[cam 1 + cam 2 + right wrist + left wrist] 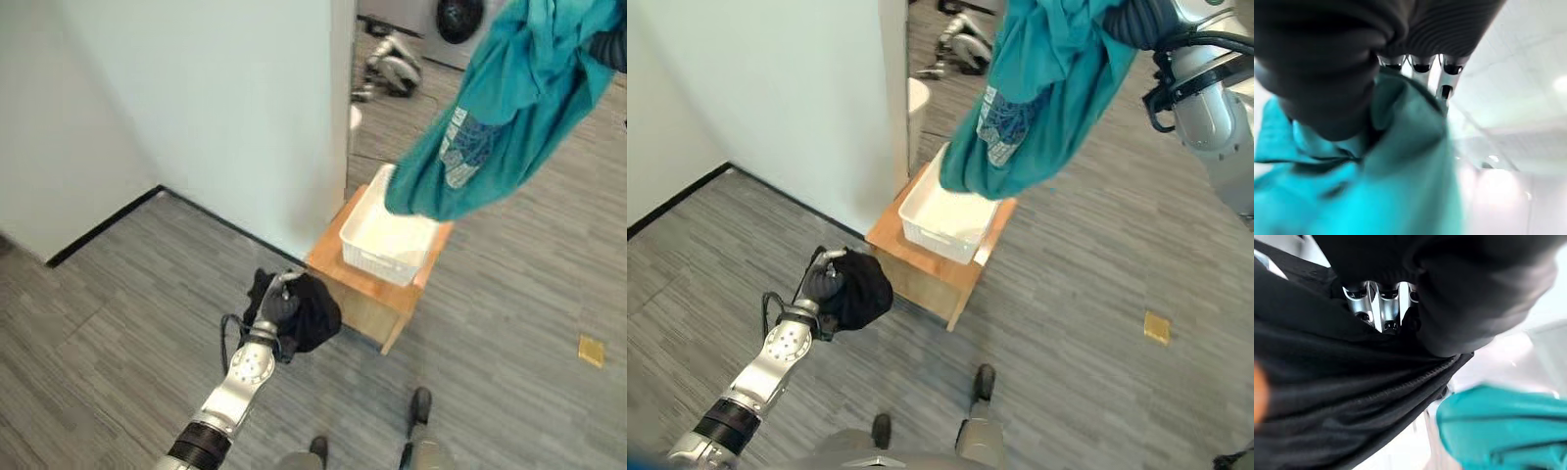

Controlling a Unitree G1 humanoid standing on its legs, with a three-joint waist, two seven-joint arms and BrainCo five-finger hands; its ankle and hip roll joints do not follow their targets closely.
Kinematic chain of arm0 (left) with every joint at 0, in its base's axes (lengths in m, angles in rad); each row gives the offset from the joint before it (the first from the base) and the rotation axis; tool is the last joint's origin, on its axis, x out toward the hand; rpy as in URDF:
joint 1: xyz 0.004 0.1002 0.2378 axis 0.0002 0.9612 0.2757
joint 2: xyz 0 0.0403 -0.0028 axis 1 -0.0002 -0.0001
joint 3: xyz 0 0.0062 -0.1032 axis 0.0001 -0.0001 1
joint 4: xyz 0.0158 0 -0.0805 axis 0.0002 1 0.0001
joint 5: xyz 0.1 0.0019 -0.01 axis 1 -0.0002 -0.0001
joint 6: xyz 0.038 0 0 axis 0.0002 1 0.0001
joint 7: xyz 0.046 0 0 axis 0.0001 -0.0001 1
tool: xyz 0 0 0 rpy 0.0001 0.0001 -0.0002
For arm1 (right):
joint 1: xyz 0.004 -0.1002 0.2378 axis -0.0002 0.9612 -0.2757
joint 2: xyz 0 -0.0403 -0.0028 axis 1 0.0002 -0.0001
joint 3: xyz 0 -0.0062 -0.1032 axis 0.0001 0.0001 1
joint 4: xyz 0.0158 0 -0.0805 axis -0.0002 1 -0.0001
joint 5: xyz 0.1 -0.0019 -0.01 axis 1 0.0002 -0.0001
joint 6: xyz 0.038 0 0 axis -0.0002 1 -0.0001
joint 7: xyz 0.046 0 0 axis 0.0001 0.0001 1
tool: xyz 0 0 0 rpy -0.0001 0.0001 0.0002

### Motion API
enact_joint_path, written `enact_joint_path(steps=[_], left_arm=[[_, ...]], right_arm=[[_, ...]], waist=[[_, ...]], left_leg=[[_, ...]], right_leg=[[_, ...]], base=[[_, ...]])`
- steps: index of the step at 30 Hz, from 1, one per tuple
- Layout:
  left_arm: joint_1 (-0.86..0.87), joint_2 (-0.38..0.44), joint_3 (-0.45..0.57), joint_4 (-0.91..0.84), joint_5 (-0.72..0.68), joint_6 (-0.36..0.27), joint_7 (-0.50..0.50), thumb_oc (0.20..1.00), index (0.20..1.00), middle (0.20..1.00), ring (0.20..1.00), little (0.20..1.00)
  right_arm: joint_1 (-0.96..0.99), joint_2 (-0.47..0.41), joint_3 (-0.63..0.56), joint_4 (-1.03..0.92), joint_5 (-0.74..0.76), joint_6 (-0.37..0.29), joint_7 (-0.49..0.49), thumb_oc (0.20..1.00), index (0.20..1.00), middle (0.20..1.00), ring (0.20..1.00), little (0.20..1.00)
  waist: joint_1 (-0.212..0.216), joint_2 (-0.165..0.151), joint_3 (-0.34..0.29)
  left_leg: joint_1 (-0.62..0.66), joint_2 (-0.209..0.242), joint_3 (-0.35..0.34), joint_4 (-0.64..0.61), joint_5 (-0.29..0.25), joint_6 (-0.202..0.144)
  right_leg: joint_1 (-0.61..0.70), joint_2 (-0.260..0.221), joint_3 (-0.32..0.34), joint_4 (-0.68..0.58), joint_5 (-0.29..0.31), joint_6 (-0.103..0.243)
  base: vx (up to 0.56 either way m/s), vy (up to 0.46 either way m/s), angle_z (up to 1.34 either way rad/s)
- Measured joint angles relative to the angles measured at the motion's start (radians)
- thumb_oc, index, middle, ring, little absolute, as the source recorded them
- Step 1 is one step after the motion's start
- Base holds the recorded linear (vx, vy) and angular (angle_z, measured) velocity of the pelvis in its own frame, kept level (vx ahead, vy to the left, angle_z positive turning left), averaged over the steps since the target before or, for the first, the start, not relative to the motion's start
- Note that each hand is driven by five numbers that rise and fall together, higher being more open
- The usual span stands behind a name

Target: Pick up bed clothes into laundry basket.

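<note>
While the robot looks down at a grey wood-grain floor, its left hand sits nearest, low in the scene at about seven o'clock from the centre. That hand's fingers are curled tight into a bundle of black clothing, which hangs bunched against the hand and well above the floor. From the left wrist camera the black fabric wraps closely round the silver fingers.

Just beyond the black bundle, toward one o'clock from it, stands a low wooden stand. On top of it rests a white laundry basket with slotted walls; what lies inside cannot be told.

Higher and farther, at about two o'clock from the scene's centre, a teal T-shirt with a grey print hangs in the air. Its lower end dangles over the far rim of the basket, and whether it touches cannot be told. The right hand holds the shirt up from its top end. From the right wrist camera, that hand's fingers are closed on teal cloth that is gathered against its dark cover.

Left of the stand rises a pale wall with a dark baseboard. A small yellow tag lies on the floor at four o'clock.
</note>
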Motion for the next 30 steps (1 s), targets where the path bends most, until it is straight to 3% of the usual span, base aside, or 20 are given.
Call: enact_joint_path(steps=[1,2,3,6,7,9,11,13,14,15,16,17,18,19,23,30], left_arm=[[0.055,-0.029,0.021,-0.028,-0.008,0.002,0.000,0.200,0.200,0.200,0.200,0.200],[0.076,-0.033,0.018,-0.048,-0.008,0.000,-0.004,0.200,0.200,0.200,0.200,0.200],[0.097,-0.039,0.013,-0.057,-0.013,-0.001,-0.022,0.200,0.200,0.200,0.200,0.200],[0.141,-0.051,0.032,-0.051,-0.016,-0.004,-0.040,0.200,0.200,0.200,0.200,0.200],[0.160,-0.057,0.037,-0.054,-0.021,-0.006,-0.041,0.200,0.200,0.200,0.200,0.200],[0.142,-0.058,0.037,-0.055,-0.055,-0.017,-0.043,0.200,0.200,0.200,0.200,0.200],[0.169,-0.052,0.031,-0.056,-0.055,-0.021,-0.056,0.200,0.200,0.200,0.200,0.200],[0.172,-0.051,0.031,-0.056,-0.056,-0.022,-0.062,0.200,0.200,0.200,0.200,0.200],[0.182,-0.053,0.031,-0.054,-0.066,-0.021,-0.073,0.200,0.200,0.200,0.200,0.200],[0.187,-0.053,0.031,-0.055,-0.080,-0.022,-0.079,0.200,0.200,0.200,0.200,0.200],[0.198,-0.054,0.030,-0.055,-0.089,-0.023,-0.080,0.200,0.200,0.200,0.200,0.200],[0.207,-0.055,0.014,-0.055,-0.093,-0.022,-0.086,0.200,0.200,0.200,0.200,0.200],[0.207,-0.054,0.017,-0.055,-0.093,-0.023,-0.087,0.200,0.200,0.200,0.200,0.200],[0.213,-0.051,0.021,-0.053,-0.094,-0.024,-0.086,0.200,0.200,0.200,0.200,0.200],[0.201,-0.040,0.022,-0.052,-0.112,-0.027,-0.091,0.200,0.200,0.200,0.200,0.200],[0.149,-0.027,0.012,-0.030,-0.133,-0.030,-0.096,0.200,0.200,0.200,0.200,0.200]], right_arm=[[-0.023,0.018,0.008,0.019,-0.001,0.006,-0.002,0.200,0.200,0.200,0.200,0.200],[-0.044,0.005,0.010,0.023,-0.001,0.007,0.000,0.200,0.200,0.200,0.200,0.200],[-0.090,0.013,0.020,0.064,0.000,0.009,-0.006,0.200,0.200,0.200,0.200,0.200],[-0.083,0.031,0.036,0.147,0.000,0.024,-0.008,0.200,0.200,0.200,0.200,0.200],[-0.079,0.032,0.042,0.168,0.000,0.028,-0.003,0.200,0.200,0.200,0.200,0.200],[-0.081,-0.010,0.065,0.206,0.000,0.038,-0.005,0.200,0.200,0.200,0.200,0.200],[-0.047,-0.004,0.038,0.239,0.000,0.050,-0.002,0.200,0.200,0.200,0.200,0.200],[0.011,0.005,-0.015,0.257,-0.001,0.057,-0.002,0.200,0.200,0.200,0.200,0.200],[0.119,0.027,-0.088,0.260,-0.002,0.063,0.002,0.200,0.200,0.200,0.200,0.200],[0.179,0.044,-0.133,0.262,-0.003,0.060,0.003,0.200,0.200,0.200,0.200,0.200],[0.213,0.074,-0.147,0.283,-0.003,0.060,0.003,0.200,0.200,0.200,0.200,0.200],[0.262,0.128,-0.160,0.339,-0.002,0.063,0.013,0.200,0.200,0.200,0.200,0.200],[0.296,0.144,-0.168,0.346,-0.002,0.064,0.018,0.200,0.200,0.200,0.200,0.200],[0.330,0.209,-0.184,0.404,-0.002,0.064,0.016,0.200,0.200,0.200,0.200,0.200],[0.371,0.308,-0.211,0.458,-0.003,0.070,0.016,0.200,0.200,0.200,0.200,0.200],[0.335,0.334,-0.238,0.586,0.003,0.076,-0.009,0.200,0.200,0.200,0.200,0.200]], waist=[[0.000,0.035,-0.011],[-0.008,0.043,-0.011],[-0.011,0.071,-0.009],[0.001,0.077,-0.007],[0.005,0.083,0.000],[0.002,0.075,0.027],[0.005,0.083,0.039],[0.012,0.110,0.060],[0.011,0.143,0.052],[0.006,0.171,0.044],[0.007,0.176,0.045],[-0.003,0.219,0.034],[-0.001,0.219,0.035],[-0.003,0.197,0.032],[0.013,0.157,0.038],[0.095,0.130,0.053]], left_leg=[[-0.002,0.057,0.029,0.003,0.010,-0.025],[-0.001,0.073,0.058,0.005,0.017,-0.034],[0.001,0.118,0.101,-0.012,0.054,-0.055],[-0.030,0.143,0.113,0.070,0.124,-0.081],[-0.048,0.148,0.109,0.107,0.133,-0.087],[-0.128,0.155,0.134,0.230,0.156,-0.098],[-0.154,0.152,0.231,0.133,0.151,-0.094],[-0.176,0.146,0.295,0.061,0.164,-0.081],[-0.190,0.167,0.332,-0.028,0.185,-0.052],[-0.191,0.177,0.331,-0.052,0.194,-0.039],[-0.191,0.183,0.328,-0.064,0.200,-0.030],[-0.191,0.195,0.319,-0.061,0.212,-0.017],[-0.201,0.191,0.323,-0.058,0.230,-0.014],[-0.203,0.177,0.328,-0.058,0.232,-0.011],[-0.214,0.139,0.335,-0.070,0.245,0.007],[-0.286,0.142,0.287,-0.072,0.253,0.016]], right_leg=[[0.016,0.051,-0.021,0.000,-0.004,-0.023],[0.026,0.068,-0.025,-0.001,-0.030,-0.031],[0.044,0.107,-0.074,0.000,-0.051,-0.058],[0.102,0.134,-0.124,0.000,-0.092,-0.095],[0.122,0.136,-0.132,0.001,-0.106,-0.092],[0.142,0.113,-0.185,-0.001,-0.140,-0.110],[0.144,0.111,-0.223,-0.001,-0.167,-0.112],[0.140,0.122,-0.228,-0.005,-0.183,-0.120],[0.136,0.145,-0.253,-0.006,-0.183,-0.118],[0.143,0.157,-0.264,-0.006,-0.186,-0.116],[0.144,0.167,-0.268,-0.006,-0.188,-0.114],[0.144,0.193,-0.266,-0.004,-0.188,-0.108],[0.140,0.184,-0.264,-0.001,-0.191,-0.101],[0.130,0.168,-0.254,-0.002,-0.184,-0.087],[0.109,0.135,-0.247,-0.001,-0.171,-0.060],[0.068,0.146,-0.291,-0.001,-0.173,-0.056]], base=[[0.15,-0.195,0.39],[0.15,-0.199,0.63],[0.15,-0.243,0.61],[-0.01,-0.147,0.50],[-0.09,-0.107,0.56],[0.02,-0.040,0.83],[0.06,-0.046,0.83],[0.10,-0.012,0.36],[0.13,0.034,0.25],[0.08,0.038,0.20],[0.07,-0.003,0.04],[0.07,-0.012,-0.09],[0.09,-0.012,-0.18],[0.04,-0.013,-0.15],[-0.02,-0.032,0.00],[-0.01,-0.021,0.22]])
